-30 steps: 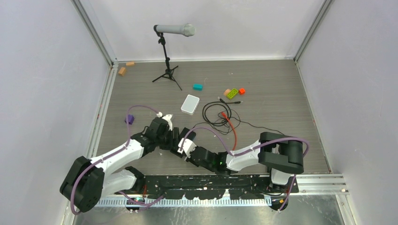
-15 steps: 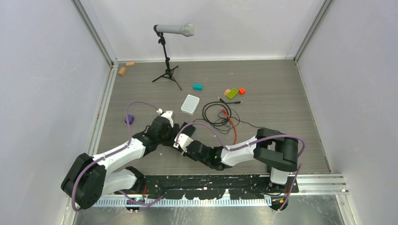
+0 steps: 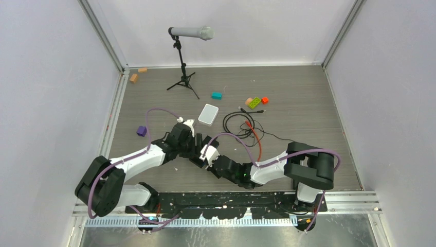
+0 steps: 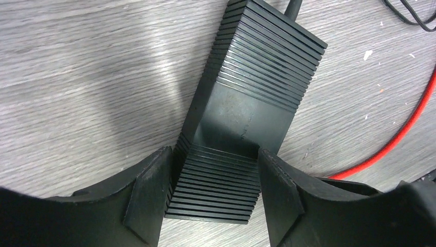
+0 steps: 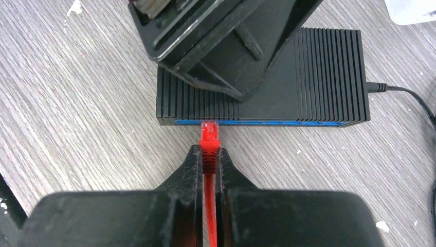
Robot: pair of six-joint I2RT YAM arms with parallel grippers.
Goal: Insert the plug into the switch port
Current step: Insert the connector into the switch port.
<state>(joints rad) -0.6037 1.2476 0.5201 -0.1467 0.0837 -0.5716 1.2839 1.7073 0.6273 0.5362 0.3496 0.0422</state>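
The right end effector (image 5: 208, 154) is clenched on the red cable (image 5: 209, 206) just behind the plug (image 5: 209, 131), which is held out ahead of the fingertips. The plug's clear tip is met by the blue edge (image 5: 267, 123) of the black box (image 5: 319, 67), near that edge's left end in the right wrist view. The switch port lies along this edge, but the socket itself is too small to be made out, and it cannot be told whether the plug is seated or only touching.

The left end effector (image 4: 216, 190) is set astride the same black box, one finger (image 4: 151, 198) close against each long flank. Whether the box is squeezed or merely bracketed cannot be told. The box is seen lying flat on the grey wood-grain bench (image 5: 77, 103), at a slant to these fingers.

A black cable (image 5: 406, 95) is attached at the box's far short end. Past the box, the red cable is seen curving away over the bench. A white box (image 3: 208, 114) is seen farther back, well apart from both end effectors.
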